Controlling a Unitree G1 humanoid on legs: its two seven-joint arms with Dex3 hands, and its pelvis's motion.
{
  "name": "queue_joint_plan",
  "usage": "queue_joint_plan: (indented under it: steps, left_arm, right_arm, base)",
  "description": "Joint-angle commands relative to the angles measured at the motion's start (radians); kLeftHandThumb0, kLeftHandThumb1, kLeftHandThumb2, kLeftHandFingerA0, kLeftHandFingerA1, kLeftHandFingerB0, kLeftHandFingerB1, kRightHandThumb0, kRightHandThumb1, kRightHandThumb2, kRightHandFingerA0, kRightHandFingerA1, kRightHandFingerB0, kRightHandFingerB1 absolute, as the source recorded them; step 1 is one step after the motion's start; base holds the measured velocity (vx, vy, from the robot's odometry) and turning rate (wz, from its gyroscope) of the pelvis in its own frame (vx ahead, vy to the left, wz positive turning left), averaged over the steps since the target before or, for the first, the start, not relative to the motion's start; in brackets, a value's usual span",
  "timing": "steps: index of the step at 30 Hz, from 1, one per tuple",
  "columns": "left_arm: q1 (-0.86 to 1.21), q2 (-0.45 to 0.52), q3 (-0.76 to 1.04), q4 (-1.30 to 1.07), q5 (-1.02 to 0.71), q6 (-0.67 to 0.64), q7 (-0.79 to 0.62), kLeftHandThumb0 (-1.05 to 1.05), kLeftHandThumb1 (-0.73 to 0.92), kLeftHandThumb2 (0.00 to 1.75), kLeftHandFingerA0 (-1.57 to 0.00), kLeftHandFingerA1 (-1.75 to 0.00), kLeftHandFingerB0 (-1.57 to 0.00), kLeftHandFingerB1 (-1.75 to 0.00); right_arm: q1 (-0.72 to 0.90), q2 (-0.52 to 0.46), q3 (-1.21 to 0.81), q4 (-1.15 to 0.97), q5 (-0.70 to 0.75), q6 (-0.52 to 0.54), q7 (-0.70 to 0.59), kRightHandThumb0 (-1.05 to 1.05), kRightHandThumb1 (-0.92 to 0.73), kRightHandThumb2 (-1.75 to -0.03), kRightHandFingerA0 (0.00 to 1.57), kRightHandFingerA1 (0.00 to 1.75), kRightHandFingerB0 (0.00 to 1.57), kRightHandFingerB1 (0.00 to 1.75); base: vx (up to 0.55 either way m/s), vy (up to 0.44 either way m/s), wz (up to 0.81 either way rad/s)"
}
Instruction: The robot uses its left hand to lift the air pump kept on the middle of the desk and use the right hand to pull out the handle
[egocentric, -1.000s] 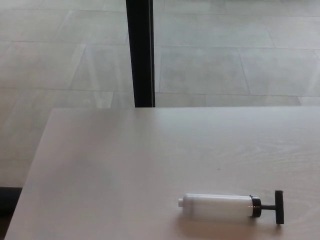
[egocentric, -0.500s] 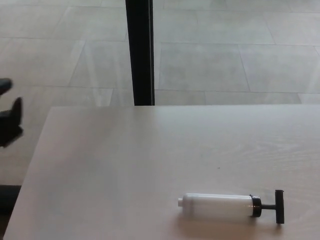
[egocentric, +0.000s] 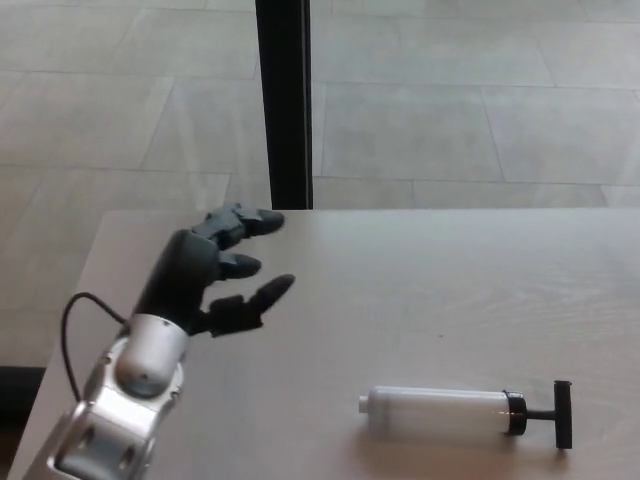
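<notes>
At the picture's left the robot's left arm reaches in from the lower corner, its silver forearm (egocentric: 125, 400) angled up and toward the middle of the pale worktop (egocentric: 420, 290). A thin black cable (egocentric: 72, 320) loops out beside the wrist. The left hand (egocentric: 205, 275) is raised above the worktop's left part with its back turned to the camera, and it is spread: the fingers (egocentric: 240, 225) stretch out toward the far edge, while the thumb (egocentric: 255, 298) points to the right below them, with a clear gap between. Nothing is held in it.

Behind, past the worktop's far edge, a black vertical post (egocentric: 282, 100) stands on a grey tiled floor (egocentric: 480, 110).

Further right, well apart from the hand, the air pump (egocentric: 440, 413) lies flat on its side near the worktop's front edge. Its whitish, translucent barrel points its small nozzle end to the left; a black collar closes the right end, and from it a short rod leads to the black T-shaped handle (egocentric: 563, 413), which sits close to the collar. No part of the right arm shows.
</notes>
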Motion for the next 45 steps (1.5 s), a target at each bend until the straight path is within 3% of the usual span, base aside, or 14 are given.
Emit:
queue_joint_plan:
  steps: [1,4,5,10,11,12,17,20,21,23,24,29,31,45]
  left_arm:
    - [-0.170,-0.065,-0.414,0.070,0.489,0.061,-0.002,-0.41,0.55,0.64,-0.49,-0.82,-0.47,-0.56]
    - [-0.196,-0.080,-0.458,0.081,0.495,0.090,-0.033,-0.39,0.57,0.63,-0.42,-0.77,-0.44,-0.57]
    - [-0.205,-0.090,-0.475,0.074,0.494,0.111,-0.055,-0.37,0.61,0.60,-0.43,-0.78,-0.43,-0.52]
    - [-0.237,-0.108,-0.553,0.067,0.534,0.131,-0.074,-0.39,0.56,0.69,-0.47,-0.79,-0.45,-0.59]
    - [-0.245,-0.107,-0.571,0.064,0.550,0.125,-0.077,-0.41,0.59,0.65,-0.46,-0.74,-0.44,-0.57]
    - [-0.250,-0.106,-0.591,0.069,0.569,0.117,-0.069,-0.44,0.60,0.63,-0.46,-0.71,-0.44,-0.56]
    - [-0.288,-0.110,-0.687,0.103,0.653,0.145,-0.081,-0.54,0.64,0.59,-0.46,-0.83,-0.46,-0.59]
    - [-0.316,-0.129,-0.765,0.137,0.734,0.177,-0.074,-0.56,0.62,0.58,-0.51,-0.77,-0.48,-0.58]
    - [-0.328,-0.152,-0.794,0.159,0.755,0.211,-0.088,-0.57,0.60,0.57,-0.50,-0.73,-0.46,-0.56]
    - [-0.341,-0.167,-0.817,0.172,0.769,0.240,-0.108,-0.62,0.60,0.59,-0.48,-0.71,-0.41,-0.53]
    - [-0.352,-0.176,-0.840,0.194,0.790,0.256,-0.108,-0.66,0.45,0.87,-0.50,-0.74,-0.43,-0.62]
    - [-0.369,-0.187,-0.966,0.250,0.907,0.411,-0.241,-0.81,0.64,0.60,-0.16,-0.50,-0.21,-0.36]
    - [-0.374,-0.199,-0.990,0.265,0.904,0.458,-0.311,-0.89,0.53,0.93,0.00,-0.22,-0.08,-0.15]
    - [-0.370,-0.275,-1.023,0.446,0.841,0.570,-0.294,-0.93,0.51,0.91,0.00,-0.18,0.00,-0.04]
  right_arm:
    - [-0.043,0.047,0.027,-0.062,-0.012,0.101,-0.056,-0.55,-0.61,-0.93,0.50,0.65,0.33,0.50]
    - [-0.051,0.049,0.031,-0.058,-0.012,0.104,-0.058,-0.55,-0.61,-0.92,0.50,0.65,0.34,0.50]
    - [-0.054,0.051,0.030,-0.056,-0.010,0.107,-0.062,-0.53,-0.74,-0.63,0.57,0.59,0.45,0.37]
    - [-0.058,0.059,0.028,-0.057,-0.001,0.110,-0.066,-0.51,-0.74,-0.62,0.60,0.66,0.46,0.38]
    - [-0.065,0.057,0.027,-0.051,0.003,0.107,-0.061,-0.52,-0.60,-0.93,0.57,0.71,0.39,0.52]
    - [-0.070,0.057,0.026,-0.045,0.004,0.104,-0.060,-0.51,-0.74,-0.62,0.62,0.68,0.46,0.38]
    - [-0.068,0.058,0.030,-0.047,-0.003,0.101,-0.065,-0.54,-0.73,-0.62,0.65,0.72,0.50,0.40]
    - [-0.068,0.070,0.031,-0.049,0.000,0.096,-0.064,-0.55,-0.58,-0.92,0.61,0.73,0.45,0.55]
    - [-0.066,0.081,0.033,-0.063,0.010,0.102,-0.061,-0.55,-0.73,-0.62,0.63,0.70,0.51,0.42]
    - [-0.068,0.085,0.033,-0.062,0.017,0.100,-0.050,-0.54,-0.73,-0.62,0.61,0.71,0.50,0.42]
    - [-0.072,0.086,0.037,-0.063,0.013,0.100,-0.051,-0.55,-0.73,-0.62,0.61,0.70,0.49,0.42]
    - [-0.076,0.079,0.047,-0.066,0.003,0.099,-0.044,-0.57,-0.75,-0.62,0.61,0.68,0.51,0.40]
    - [-0.082,0.080,0.043,-0.069,0.005,0.106,-0.053,-0.56,-0.74,-0.63,0.63,0.69,0.50,0.41]
    - [-0.095,0.075,0.049,-0.073,-0.013,0.108,-0.065,-0.52,-0.73,-0.62,0.65,0.77,0.50,0.41]
  base:
    - [0.00,0.000,0.00]
    - [0.00,0.000,0.00]
    - [0.00,0.000,0.00]
    - [0.00,0.000,0.00]
    - [0.00,0.000,0.00]
    - [0.00,0.000,0.00]
    - [0.00,0.000,0.00]
    - [0.00,0.000,0.00]
    - [0.00,0.000,0.00]
    - [0.00,0.000,0.00]
    - [0.00,0.000,0.00]
    - [0.00,0.000,0.00]
    - [0.00,0.000,0.00]
    - [0.00,0.000,0.00]
